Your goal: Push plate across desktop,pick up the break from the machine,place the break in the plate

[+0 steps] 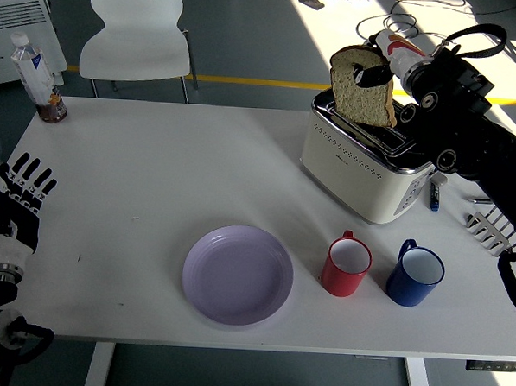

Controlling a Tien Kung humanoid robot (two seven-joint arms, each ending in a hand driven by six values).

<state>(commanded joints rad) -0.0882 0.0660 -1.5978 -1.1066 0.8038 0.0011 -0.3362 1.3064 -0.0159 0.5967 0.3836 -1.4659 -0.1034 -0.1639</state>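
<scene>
Most of the right hand (388, 63) is hard to read: its dark body merges with the black arm behind the toaster (365, 153), and only a dark finger crossing the face of the bread slice (362, 85) and a pale, red-marked part behind it stand out. Those fingers are closed on the upper part of the bread slice, which hangs clear above the toaster's slot, its lower edge just over the toaster's top. The arm is cut off by the right edge. The purple plate (237, 274) lies well to the front-left of the toaster, apart from the bread. A red mug (347, 267) and a blue mug (415, 274) stand in front of the toaster, right of the plate. The left hand (17, 205) is held up far to the toaster's left at the table's edge, fingers spread flat, holding nothing; its forearm is partly out of frame.
</scene>
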